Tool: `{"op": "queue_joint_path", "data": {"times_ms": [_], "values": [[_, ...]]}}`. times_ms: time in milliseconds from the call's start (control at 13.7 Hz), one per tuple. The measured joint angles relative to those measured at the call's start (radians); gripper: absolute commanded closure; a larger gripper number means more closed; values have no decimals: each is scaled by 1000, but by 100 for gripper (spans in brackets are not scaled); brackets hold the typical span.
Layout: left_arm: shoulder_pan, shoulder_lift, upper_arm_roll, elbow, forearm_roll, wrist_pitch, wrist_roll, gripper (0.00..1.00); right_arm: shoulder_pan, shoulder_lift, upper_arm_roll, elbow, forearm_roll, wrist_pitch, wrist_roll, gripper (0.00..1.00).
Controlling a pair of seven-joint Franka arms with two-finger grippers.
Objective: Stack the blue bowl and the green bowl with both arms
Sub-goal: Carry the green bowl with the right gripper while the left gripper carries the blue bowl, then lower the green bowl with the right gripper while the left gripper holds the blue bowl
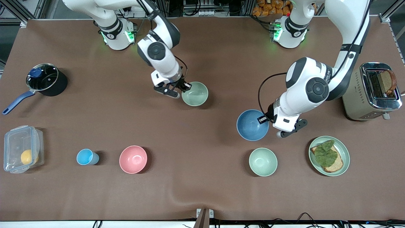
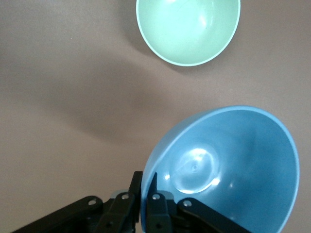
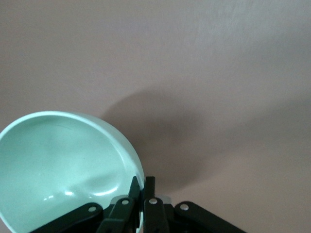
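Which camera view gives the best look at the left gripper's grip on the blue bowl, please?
The left wrist view: the left gripper pinches the blue bowl at its rim. The front view shows that grip from farther away; the right wrist view misses it.

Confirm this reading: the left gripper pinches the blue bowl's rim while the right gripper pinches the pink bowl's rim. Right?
Not quite. The right gripper pinches the green bowl, not the pink bowl, as the right wrist view shows. The left gripper does pinch the blue bowl.
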Motion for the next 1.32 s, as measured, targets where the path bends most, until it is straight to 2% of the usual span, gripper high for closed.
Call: {"op": "queue_joint_path", "data": {"times_ms": [146, 220, 293, 366, 439, 659, 951, 1098, 1317], "values": [[1, 2, -20, -30, -6, 61, -17, 100, 34, 45, 0, -1, -87, 35, 114, 100], [0, 2, -37, -54, -8, 104, -42, 100, 47, 62, 0, -1, -127, 46, 162, 95], [0, 2, -54, -73, -9, 133, -65, 100, 57, 73, 0, 0, -155, 54, 204, 63], [-1, 0, -67, -83, -9, 148, -80, 100, 61, 73, 0, 2, -169, 57, 231, 20], [-2, -1, -79, -87, -16, 153, -87, 100, 61, 73, 0, 6, -171, 56, 239, 0], [-2, -2, -119, -96, -38, 183, -89, 100, 59, 73, -9, 28, -171, 37, 244, 0], [-27, -1, -157, -116, -39, 193, -99, 100, 49, 71, -14, 184, -172, -246, 246, 0], [-74, -2, -164, -157, -39, 229, -132, 100, 27, 68, -15, 231, -172, -310, 245, 0], [-105, -7, -203, -274, -39, 368, -151, 100, -68, 72, -16, 235, -156, -315, 233, 0]]}}
